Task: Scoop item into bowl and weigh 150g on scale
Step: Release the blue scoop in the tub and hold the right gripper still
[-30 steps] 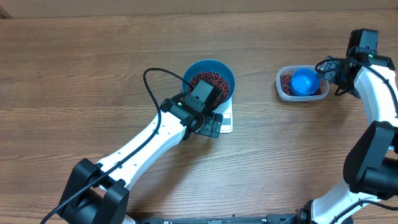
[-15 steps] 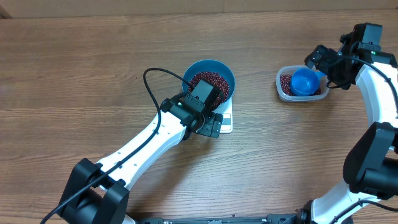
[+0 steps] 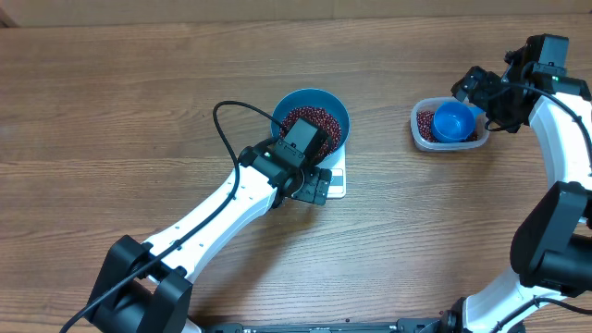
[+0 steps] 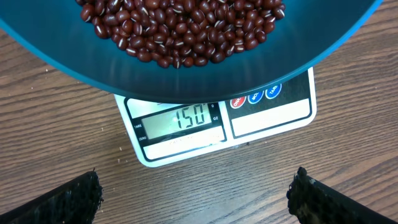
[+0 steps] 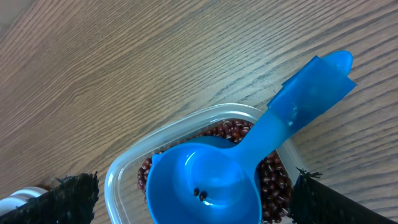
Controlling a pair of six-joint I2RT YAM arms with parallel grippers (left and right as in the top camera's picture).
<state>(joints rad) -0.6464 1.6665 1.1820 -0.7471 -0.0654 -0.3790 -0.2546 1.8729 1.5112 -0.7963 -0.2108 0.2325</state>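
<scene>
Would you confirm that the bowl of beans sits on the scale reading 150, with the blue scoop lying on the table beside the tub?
Not quite: the right wrist view shows the scoop lying inside the tub, on its beans; the rest is right.

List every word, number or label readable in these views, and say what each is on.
"150": on the grey display of the scale.
Tiny print beside the digits and below the display: too small to read.
Lettering on the three round buttons, one red, two blue: blurred, unreadable.
Nothing readable in the other views.
</scene>
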